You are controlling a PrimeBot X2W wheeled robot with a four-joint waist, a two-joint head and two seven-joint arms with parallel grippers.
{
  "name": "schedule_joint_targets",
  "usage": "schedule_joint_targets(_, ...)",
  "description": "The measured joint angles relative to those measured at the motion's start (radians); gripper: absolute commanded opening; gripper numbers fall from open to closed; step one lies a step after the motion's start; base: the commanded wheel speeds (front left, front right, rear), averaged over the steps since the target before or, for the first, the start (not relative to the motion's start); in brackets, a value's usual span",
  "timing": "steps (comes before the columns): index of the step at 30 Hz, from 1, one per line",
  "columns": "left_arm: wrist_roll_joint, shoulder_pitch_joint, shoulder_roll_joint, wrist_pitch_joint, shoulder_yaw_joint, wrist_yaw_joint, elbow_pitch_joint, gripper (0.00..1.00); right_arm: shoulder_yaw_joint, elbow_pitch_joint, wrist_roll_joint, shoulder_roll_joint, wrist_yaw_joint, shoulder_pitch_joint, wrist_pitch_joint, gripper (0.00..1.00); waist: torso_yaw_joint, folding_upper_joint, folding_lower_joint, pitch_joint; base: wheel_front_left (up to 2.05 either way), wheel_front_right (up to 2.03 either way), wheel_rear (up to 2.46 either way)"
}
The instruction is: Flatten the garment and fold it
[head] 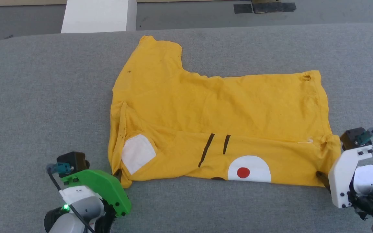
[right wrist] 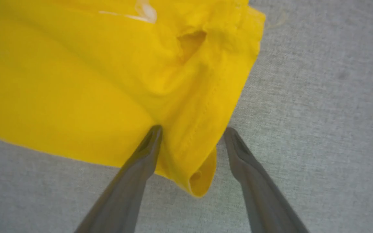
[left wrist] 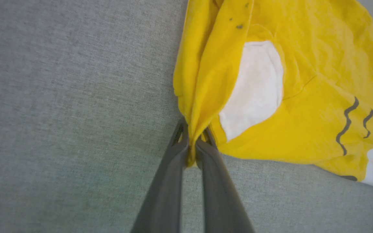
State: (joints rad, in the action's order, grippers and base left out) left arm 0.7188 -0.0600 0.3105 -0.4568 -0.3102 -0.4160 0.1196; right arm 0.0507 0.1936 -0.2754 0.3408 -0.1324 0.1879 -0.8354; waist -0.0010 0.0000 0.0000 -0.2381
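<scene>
The yellow garment [head: 212, 110] lies spread on the grey table, its near edge folded over so that black stripes, a white patch and a red dot show. My left gripper [left wrist: 191, 144] is shut on the garment's [left wrist: 270, 90] near left corner; the cloth bunches between the fingertips. In the head view that left gripper [head: 118, 174] sits at the lower left under its green housing. My right gripper [right wrist: 191, 132] stands open around the near right corner of the garment [right wrist: 108, 81], one finger on the cloth and one beside it. The right gripper [head: 323, 177] is at the lower right.
The grey fabric table [head: 44, 97] stretches wide on all sides of the shirt. A white block [head: 97, 14] stands beyond the far edge at the left, and dark floor patches [head: 264, 7] lie beyond it at the right.
</scene>
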Motion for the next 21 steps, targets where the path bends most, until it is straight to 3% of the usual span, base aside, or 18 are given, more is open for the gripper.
schedule_joint_targets(1, 0.0, 0.0, 0.0, 0.001, 0.002, 0.0, -0.002, 0.0, 0.0, 0.005, -0.015, 0.001, 0.0, 0.006, -0.005, 0.21, 0.0, 0.0, 0.0, 0.001, 0.0, 0.0, 0.0)
schedule_joint_targets(2, 0.002, 0.0, 0.0, 0.001, 0.005, 0.0, -0.003, 0.0, -0.002, 0.008, -0.028, 0.002, 0.0, 0.012, -0.005, 0.0, 0.0, 0.0, 0.0, 0.002, 0.0, 0.0, 0.0)
schedule_joint_targets(10, 0.013, 0.007, 0.022, 0.009, 0.051, -0.001, 0.026, 0.0, -0.055, -0.006, -0.1, 0.005, 0.0, 0.02, 0.007, 0.0, -0.003, 0.0, 0.0, 0.043, 0.0, 0.0, 0.0)
schedule_joint_targets(21, 0.048, 0.157, 0.057, -0.085, 0.042, -0.057, 0.1, 0.0, -0.124, -0.056, -0.1, 0.021, 0.0, -0.086, -0.073, 0.0, -0.003, 0.0, 0.0, 0.111, 0.0, 0.0, 0.0)
